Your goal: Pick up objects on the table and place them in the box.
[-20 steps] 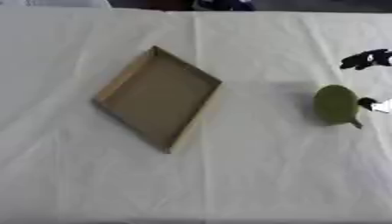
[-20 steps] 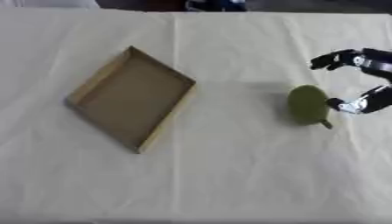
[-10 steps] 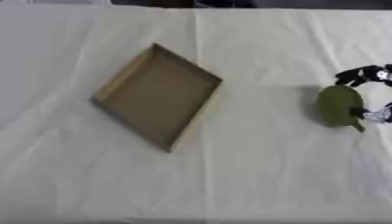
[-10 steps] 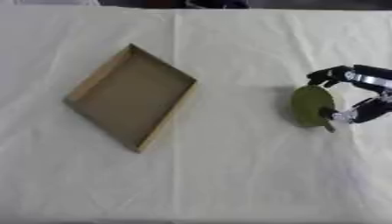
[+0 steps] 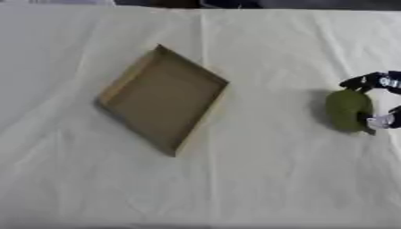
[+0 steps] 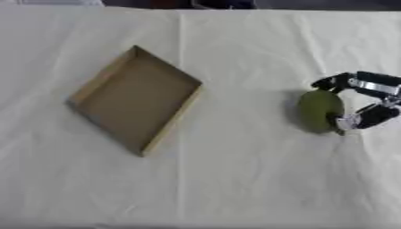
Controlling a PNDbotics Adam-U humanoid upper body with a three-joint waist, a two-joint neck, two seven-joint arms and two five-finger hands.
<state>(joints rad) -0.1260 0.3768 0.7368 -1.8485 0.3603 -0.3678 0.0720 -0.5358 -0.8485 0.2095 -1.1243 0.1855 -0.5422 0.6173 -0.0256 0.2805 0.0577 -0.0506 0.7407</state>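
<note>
Near the tabletop's (image 6: 235,188) right edge, the right hand (image 6: 366,100) curls around the green mug (image 6: 319,111) to lift it toward the empty box (image 6: 134,100).

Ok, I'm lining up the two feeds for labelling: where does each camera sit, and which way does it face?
Left eye view: in the robot's head, looking down at the table; the right hand is cut by the right edge.
Right eye view: beside it in the head, same downward look; the right hand shows more fully, curled round the green object.
Both share the cardboard box, the green object and the white cloth; no left hand shows.
</note>
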